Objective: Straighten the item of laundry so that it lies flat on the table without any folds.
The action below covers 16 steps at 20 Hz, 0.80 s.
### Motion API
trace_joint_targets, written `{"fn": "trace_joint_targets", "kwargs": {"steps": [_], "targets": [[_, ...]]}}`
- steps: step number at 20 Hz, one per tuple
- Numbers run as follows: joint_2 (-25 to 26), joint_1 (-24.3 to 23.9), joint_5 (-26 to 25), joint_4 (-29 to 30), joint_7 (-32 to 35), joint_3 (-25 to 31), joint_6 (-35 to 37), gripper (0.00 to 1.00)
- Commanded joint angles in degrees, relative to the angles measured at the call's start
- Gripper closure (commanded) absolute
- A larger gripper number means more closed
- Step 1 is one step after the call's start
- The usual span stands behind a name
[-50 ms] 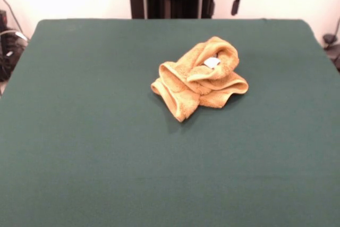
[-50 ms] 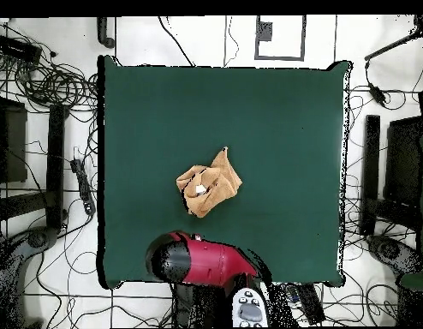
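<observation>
The item of laundry (image 1: 201, 78) is a golden-orange towel, crumpled into a loose heap of folds a little beyond the middle of the green table (image 1: 79, 131). A small white tag (image 1: 212, 62) shows on top of the heap. In the overhead view the towel (image 2: 208, 182) lies near the centre of the table (image 2: 283, 128), its tag (image 2: 199, 188) facing up. My gripper (image 1: 235, 2) hangs drawn back at the far edge, well clear of the towel and touching nothing. The red arm (image 2: 206, 261) sits over the table's edge by the base.
Tangled cables (image 2: 56, 86) and dark equipment (image 2: 399, 163) lie on the floor around the table. Green cloth surrounds the towel on every side.
</observation>
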Motion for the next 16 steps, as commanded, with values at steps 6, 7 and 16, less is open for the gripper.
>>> {"fn": "trace_joint_targets", "kwargs": {"steps": [6, 7, 16], "targets": [[2.15, -0.74, 1.61, -6.72, 8.35, 2.85, 7.83, 0.00], [2.16, -0.72, 1.53, -6.76, 8.43, 2.74, 7.83, 0.00], [2.81, -0.68, 0.70, -8.25, 8.00, 2.20, 10.28, 0.00]]}}
